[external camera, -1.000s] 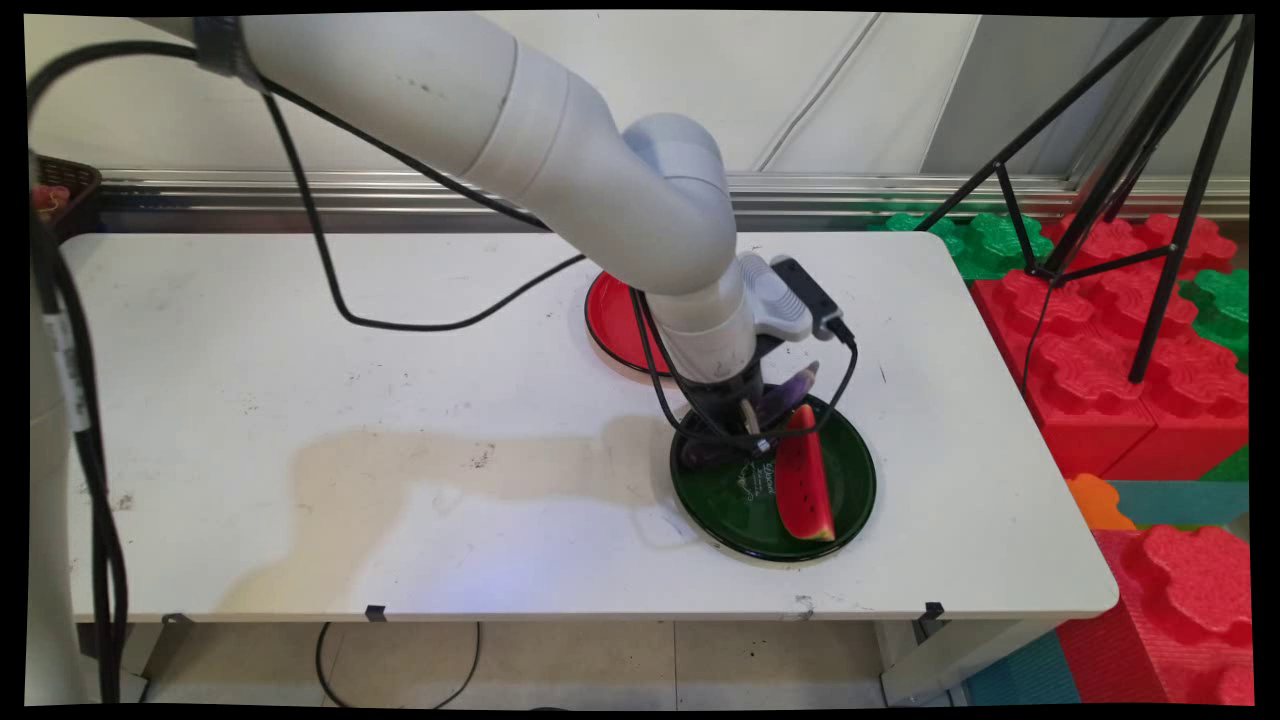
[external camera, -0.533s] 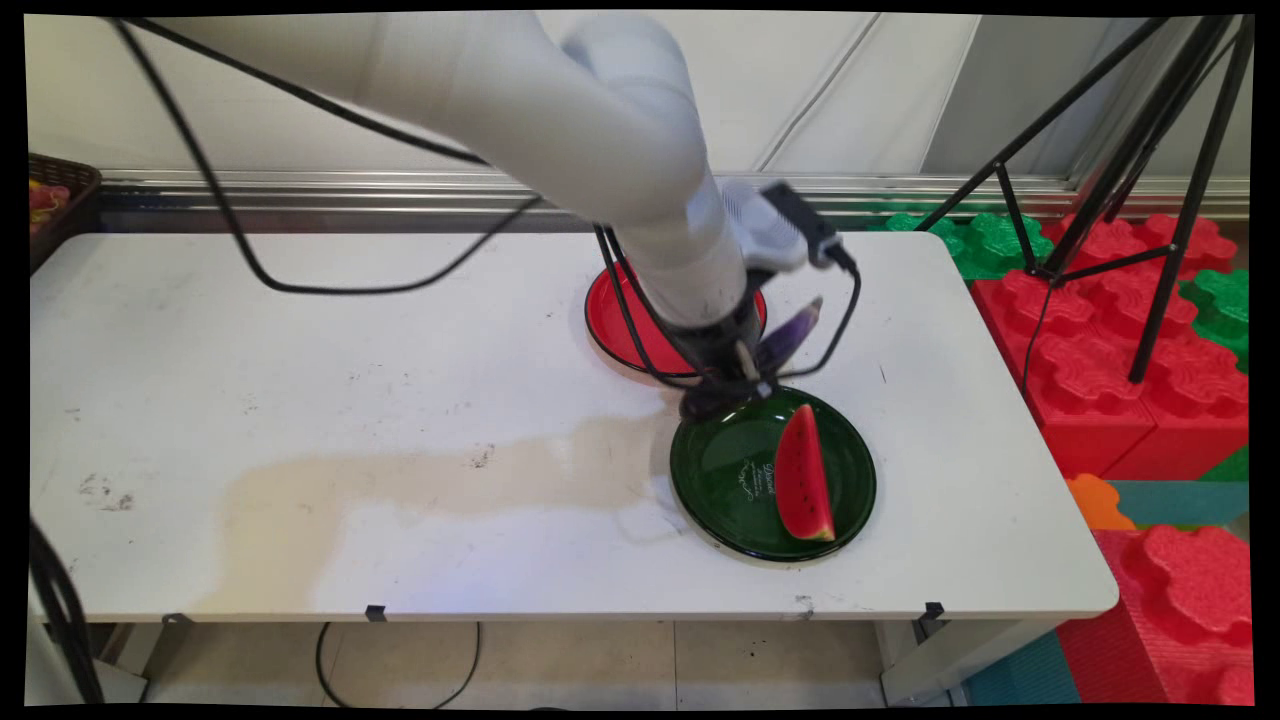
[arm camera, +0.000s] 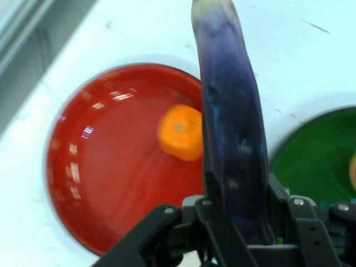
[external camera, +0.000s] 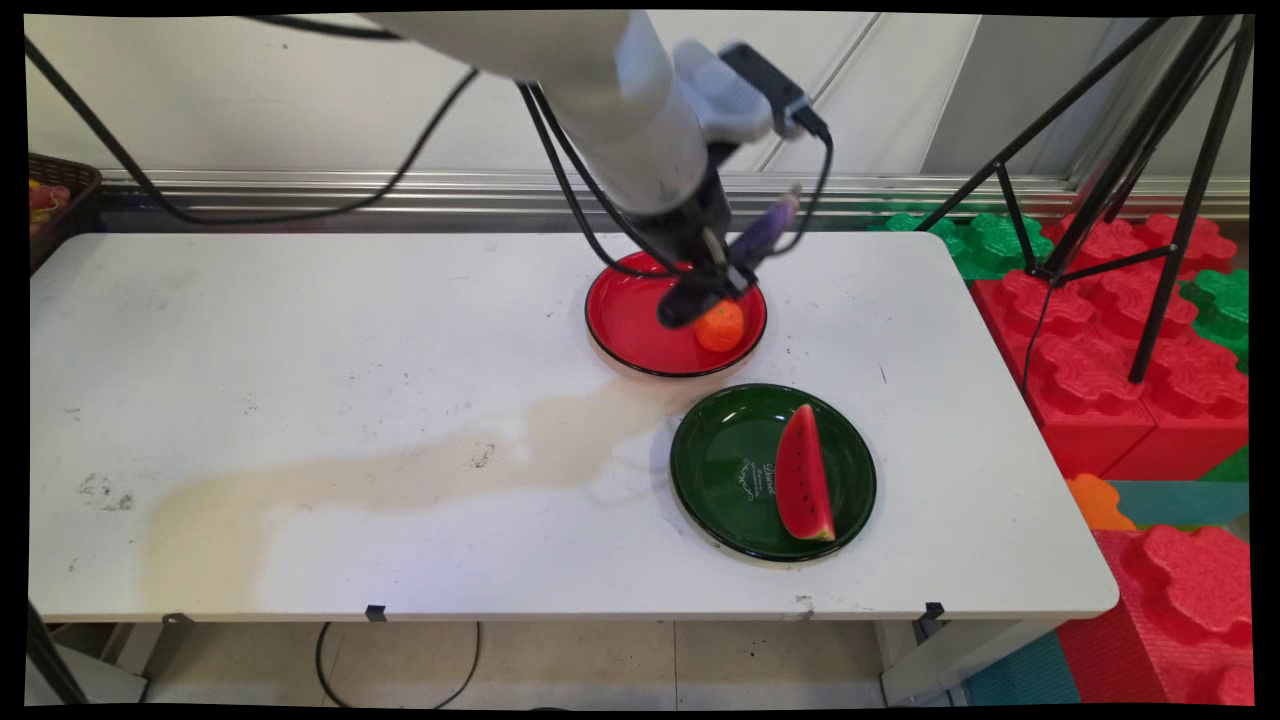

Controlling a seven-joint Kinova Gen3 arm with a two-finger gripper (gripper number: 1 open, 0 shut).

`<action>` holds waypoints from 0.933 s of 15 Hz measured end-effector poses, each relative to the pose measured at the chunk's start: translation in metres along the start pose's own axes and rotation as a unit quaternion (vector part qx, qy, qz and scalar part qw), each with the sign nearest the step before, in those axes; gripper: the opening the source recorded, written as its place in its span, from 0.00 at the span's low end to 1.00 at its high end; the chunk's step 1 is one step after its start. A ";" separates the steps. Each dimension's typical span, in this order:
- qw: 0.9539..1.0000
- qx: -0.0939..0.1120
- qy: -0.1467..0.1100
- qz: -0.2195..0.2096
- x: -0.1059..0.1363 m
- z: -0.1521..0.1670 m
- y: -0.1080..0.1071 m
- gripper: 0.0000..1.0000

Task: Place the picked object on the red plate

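My claw [external camera: 722, 272] is clamped on a purple eggplant [arm camera: 231, 139], held above the red plate [external camera: 630, 325], an orange [external camera: 720, 326] just beneath.

A long purple eggplant [arm camera: 231, 139], glossy and dark, is clamped in the black claw [external camera: 722, 275] and hangs tilted in the air above the red plate [external camera: 625, 320]. A small orange fruit [external camera: 720, 326] sits on that plate, toward its right side. Nearer on the white table [external camera: 300, 400], a green plate [external camera: 725, 470] carries a red watermelon slice [external camera: 803, 478] lying on its right half.
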 end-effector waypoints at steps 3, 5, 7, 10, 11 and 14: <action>1.000 0.021 0.005 -0.001 0.006 -0.006 -0.023 0.00; 0.999 0.042 0.003 -0.001 0.011 -0.002 -0.045 0.00; 0.999 0.053 0.001 0.002 0.015 0.004 -0.058 0.00; 0.998 0.066 -0.008 0.010 0.019 0.023 -0.078 0.00; 0.997 0.070 -0.014 0.011 0.020 0.035 -0.086 0.00; 0.997 0.072 -0.026 0.014 0.020 0.060 -0.097 0.00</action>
